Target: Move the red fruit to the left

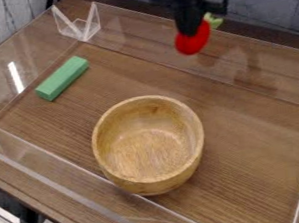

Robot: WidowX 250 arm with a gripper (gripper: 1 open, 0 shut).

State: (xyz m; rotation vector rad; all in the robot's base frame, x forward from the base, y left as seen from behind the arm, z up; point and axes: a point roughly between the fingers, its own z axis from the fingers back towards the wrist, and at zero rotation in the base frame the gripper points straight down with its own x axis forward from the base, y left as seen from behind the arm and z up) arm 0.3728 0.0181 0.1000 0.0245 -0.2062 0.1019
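The red fruit (193, 38) hangs in the air above the back of the table, its green leaf sticking out to the right. My black gripper (191, 29) comes down from the top edge and is shut on the fruit's upper part. The fruit sits above and behind the wooden bowl, well clear of the tabletop.
A wooden bowl (149, 144) stands in the middle front. A green rectangular block (62, 78) lies at the left. A clear plastic stand (77, 24) sits at the back left. Low transparent walls (66, 183) ring the wooden tabletop (247, 123).
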